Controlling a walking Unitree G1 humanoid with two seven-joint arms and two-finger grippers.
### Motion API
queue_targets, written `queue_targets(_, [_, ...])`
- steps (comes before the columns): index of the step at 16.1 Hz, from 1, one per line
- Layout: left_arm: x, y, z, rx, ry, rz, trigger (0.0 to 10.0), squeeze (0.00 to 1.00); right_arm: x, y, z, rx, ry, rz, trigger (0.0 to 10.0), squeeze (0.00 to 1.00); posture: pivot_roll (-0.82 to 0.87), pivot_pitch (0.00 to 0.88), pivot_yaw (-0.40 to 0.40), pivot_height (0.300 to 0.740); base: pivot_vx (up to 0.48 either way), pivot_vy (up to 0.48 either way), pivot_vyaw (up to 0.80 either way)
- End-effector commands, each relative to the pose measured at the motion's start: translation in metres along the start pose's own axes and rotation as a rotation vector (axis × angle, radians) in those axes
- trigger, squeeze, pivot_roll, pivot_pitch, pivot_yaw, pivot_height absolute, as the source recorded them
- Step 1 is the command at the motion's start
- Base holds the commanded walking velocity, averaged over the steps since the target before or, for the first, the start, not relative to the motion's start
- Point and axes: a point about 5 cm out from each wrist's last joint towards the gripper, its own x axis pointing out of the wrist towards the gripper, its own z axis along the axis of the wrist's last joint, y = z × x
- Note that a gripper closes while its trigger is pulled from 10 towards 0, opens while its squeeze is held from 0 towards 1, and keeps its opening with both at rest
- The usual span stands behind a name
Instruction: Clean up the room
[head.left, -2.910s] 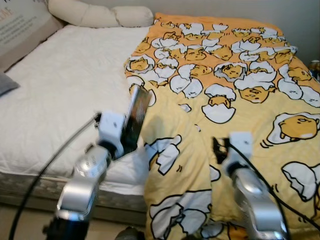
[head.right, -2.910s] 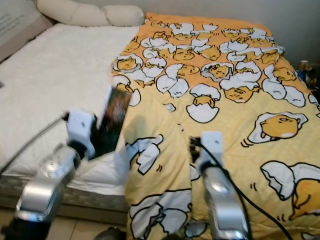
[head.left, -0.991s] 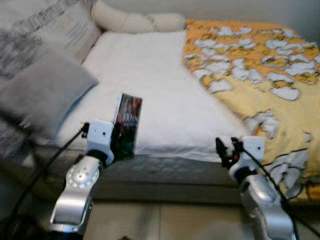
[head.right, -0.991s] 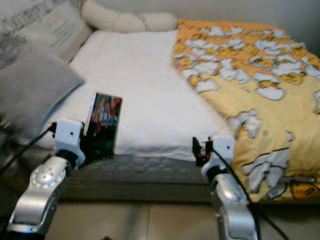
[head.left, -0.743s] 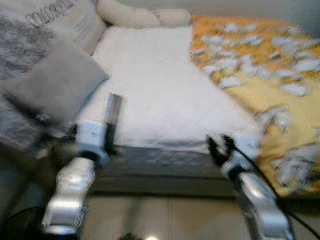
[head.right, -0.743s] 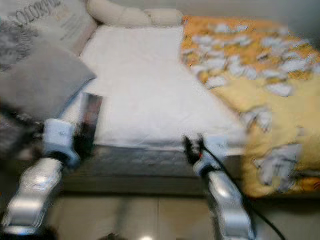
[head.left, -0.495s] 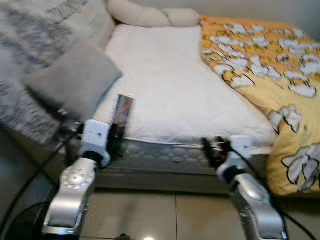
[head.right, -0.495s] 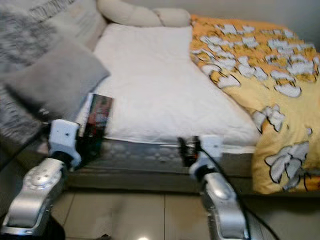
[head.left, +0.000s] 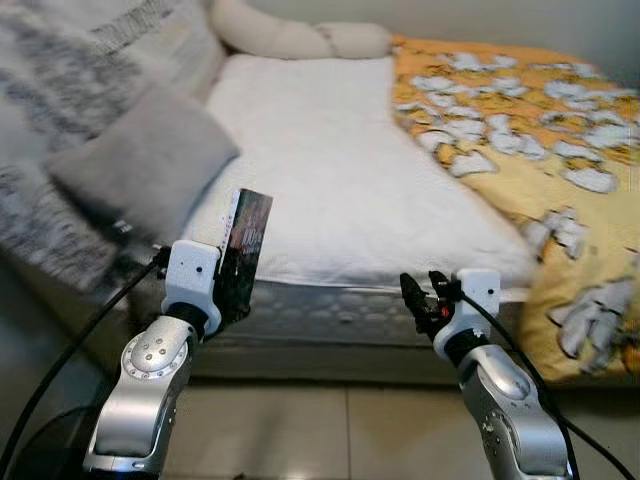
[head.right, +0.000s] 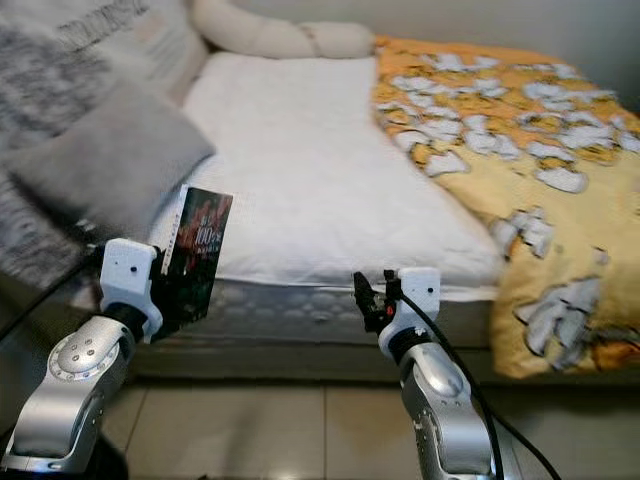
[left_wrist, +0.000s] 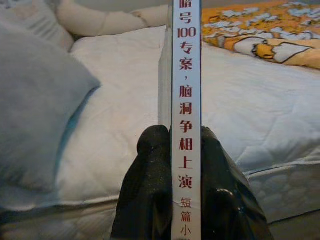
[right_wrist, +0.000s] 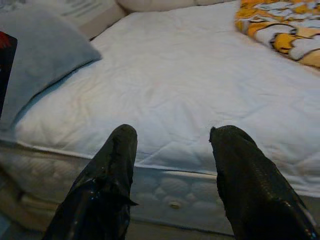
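We hold a dark paperback book upright in our left gripper, fingers clamped tight on both covers, spine with red Chinese characters facing the wrist camera. In the head views the book sits at left of centre, raised just in front of the near edge of the bed, not touching it. Our right gripper hangs at lower centre-right, fingers spread wide with nothing between them, pointed at the mattress side. The white mattress cover takes the middle of the frame. A grey pillow lies at the left edge of the bed, with a printed cushion behind it in the upper left. A cream bolster runs along top centre. A yellow egg-print duvet covers the right side and drapes over the bed's near right corner. Tiled floor along the bottom.
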Motion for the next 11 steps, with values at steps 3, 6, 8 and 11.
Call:
queue_targets(3, [-0.0002,0.0004,0.0112,0.009,-0.044,-0.004,10.0,0.0,0.002,0.0004,0.0027,0.01,0.003,0.022,10.0,0.0,0.0,0.0,-0.008,0.74,0.3,0.0,0.0])
queue_targets(6, [-0.0008,0.0009,0.011,0.01,-0.041,-0.003,10.0,0.0,0.0031,0.0053,0.0017,-0.038,0.02,0.059,10.0,0.0,0.0,0.0,-0.01,0.74,0.3,0.0,0.0])
queue_targets(8, [-0.0007,0.001,0.0108,0.008,-0.04,-0.002,10.0,0.0,0.0037,0.0059,0.001,-0.058,0.026,0.061,10.0,0.0,0.0,0.0,-0.011,0.74,0.304,0.0,0.8])
queue_targets(11, [-0.0018,0.0017,0.0101,0.007,-0.038,0.004,10.0,0.0,0.0036,0.0081,-0.0002,-0.051,0.037,0.092,10.0,0.0,0.01,0.0,-0.018,0.74,0.3,0.0,0.8])
